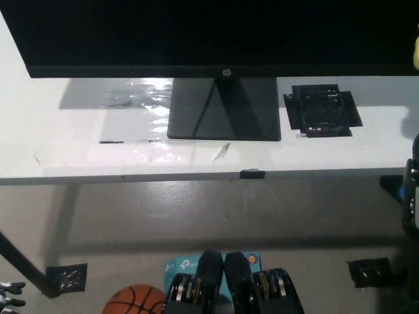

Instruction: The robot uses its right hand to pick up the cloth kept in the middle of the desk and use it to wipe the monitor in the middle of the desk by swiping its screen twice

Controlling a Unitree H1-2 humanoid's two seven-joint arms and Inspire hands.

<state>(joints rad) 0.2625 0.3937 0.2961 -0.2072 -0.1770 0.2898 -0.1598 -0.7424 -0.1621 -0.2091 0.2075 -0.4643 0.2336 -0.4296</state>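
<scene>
Monitor [216, 33] on desk [78, 137], black pad [322, 110] beside stand, right hand's grip out of sight.

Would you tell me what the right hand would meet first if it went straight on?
Probably the monitor near its right end, but depth is unclear: the hand is off-frame, only a cloth sliver and the right arm show.

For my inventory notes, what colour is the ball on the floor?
Orange with dark lines, a basketball, seen in the head view.
</scene>
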